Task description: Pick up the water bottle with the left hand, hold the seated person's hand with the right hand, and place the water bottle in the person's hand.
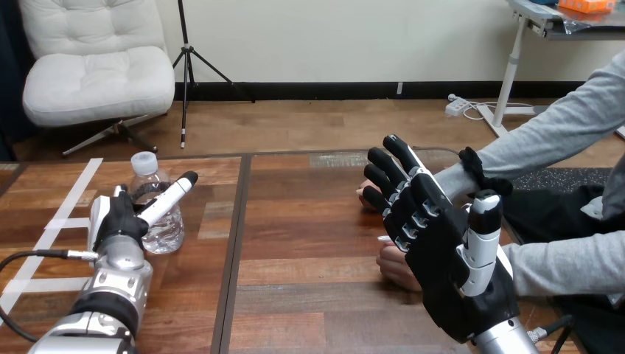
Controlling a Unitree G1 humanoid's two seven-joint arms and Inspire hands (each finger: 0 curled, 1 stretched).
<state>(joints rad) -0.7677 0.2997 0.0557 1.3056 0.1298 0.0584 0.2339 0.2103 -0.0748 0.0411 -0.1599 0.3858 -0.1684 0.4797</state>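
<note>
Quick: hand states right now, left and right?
Left robot hand: open, right beside the water bottle.
Right robot hand: open, holding nothing, raised in front of the person's hands.

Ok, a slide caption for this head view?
Left hand at the upright water bottle on the table; right hand open, near the person's hands.

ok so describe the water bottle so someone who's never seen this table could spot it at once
Start at the wooden table and go to its left part, by the white tape strips. The water bottle stands upright there, right against the robot's left hand. It is the one clear plastic thing on the table, with a white cap on top.
</note>
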